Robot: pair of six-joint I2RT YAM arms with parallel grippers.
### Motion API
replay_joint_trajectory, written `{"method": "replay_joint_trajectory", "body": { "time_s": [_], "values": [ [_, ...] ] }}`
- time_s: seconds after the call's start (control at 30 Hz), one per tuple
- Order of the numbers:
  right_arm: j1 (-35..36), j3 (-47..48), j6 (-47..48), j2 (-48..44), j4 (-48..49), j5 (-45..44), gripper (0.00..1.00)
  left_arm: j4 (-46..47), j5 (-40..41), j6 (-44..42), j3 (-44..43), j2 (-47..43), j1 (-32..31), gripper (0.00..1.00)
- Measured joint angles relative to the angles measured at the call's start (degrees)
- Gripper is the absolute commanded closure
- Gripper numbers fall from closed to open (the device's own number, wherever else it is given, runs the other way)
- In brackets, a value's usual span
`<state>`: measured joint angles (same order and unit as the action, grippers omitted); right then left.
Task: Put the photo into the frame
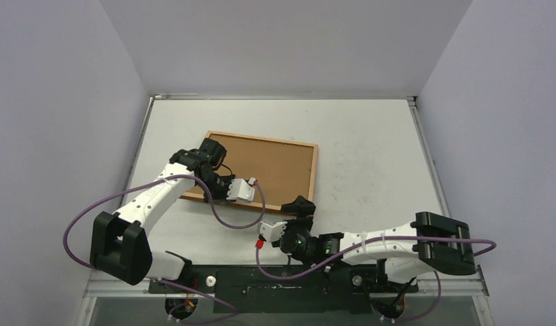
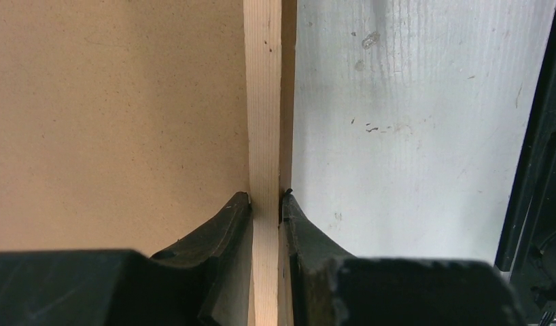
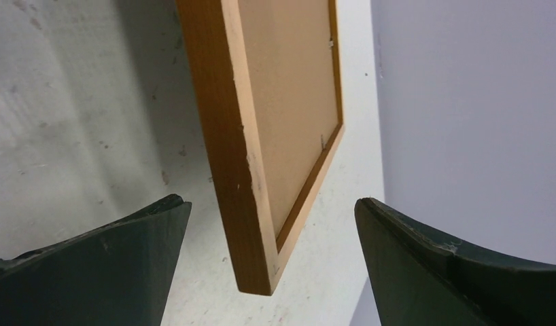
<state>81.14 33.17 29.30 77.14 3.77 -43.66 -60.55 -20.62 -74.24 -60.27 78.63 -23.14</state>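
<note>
The frame (image 1: 313, 173) is back-up with its near side held raised off the white table, with the plain brown fibreboard backing (image 1: 272, 166) filling it. The photo is hidden. My left gripper (image 1: 228, 198) is shut on the frame's near moulding. In the left wrist view the fingers (image 2: 265, 197) pinch the pale moulding strip (image 2: 263, 102), with the backing (image 2: 112, 122) to its left. My right gripper (image 1: 299, 204) is open at the frame's near right corner. In the right wrist view that corner (image 3: 258, 272) sits between the wide-apart fingers (image 3: 270, 202) without touching them.
The white table (image 1: 370, 156) is walled at the back and on both sides by grey panels. A raised rim runs along its far edge (image 1: 282, 97). Purple cables loop from both arms over the near table.
</note>
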Motion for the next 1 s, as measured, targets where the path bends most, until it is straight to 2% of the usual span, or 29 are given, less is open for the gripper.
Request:
{"method": "replay_joint_trajectory", "body": {
  "time_s": [0.23,0.37,0.4,0.47,0.53,0.57,0.63,0.83,1.0],
  "values": [
    [1.9,-0.8,8.6,5.9,11.5,-6.4,0.53,-0.4,0.0,-0.2,-0.3,0.0,0.0,0.97],
    [2.6,-0.8,10.4,8.3,13.6,-7.9,0.71,-0.4,0.0,-0.3,-0.7,-0.3,0.0,0.95],
    [2.8,-0.8,10.6,8.7,13.7,-8.1,0.73,-0.4,0.0,-0.3,-0.8,-0.4,0.0,0.92],
    [3.0,-0.7,10.8,9.0,13.7,-8.5,0.78,-0.5,-0.1,-0.4,-1.2,-0.7,0.1,0.75],
    [3.0,-0.3,11.1,9.0,13.7,-9.0,0.83,-0.4,-0.3,-0.4,-1.5,-1.0,0.4,0.52],
    [3.0,0.2,11.1,9.0,13.6,-9.0,0.85,-0.1,-0.3,-0.3,-1.6,-1.2,0.7,0.43],
    [3.0,0.9,11.0,9.0,13.0,-9.0,0.87,0.7,-0.7,0.0,-2.3,-2.2,2.0,0.33],
    [3.0,6.5,8.8,9.0,7.6,-8.6,0.86,3.3,-3.8,2.2,-10.0,-3.9,8.7,0.26],
    [2.1,17.0,4.2,7.8,-3.8,-4.6,0.82,5.8,-9.4,8.9,-22.2,-3.2,17.9,0.25]
  ]
}}
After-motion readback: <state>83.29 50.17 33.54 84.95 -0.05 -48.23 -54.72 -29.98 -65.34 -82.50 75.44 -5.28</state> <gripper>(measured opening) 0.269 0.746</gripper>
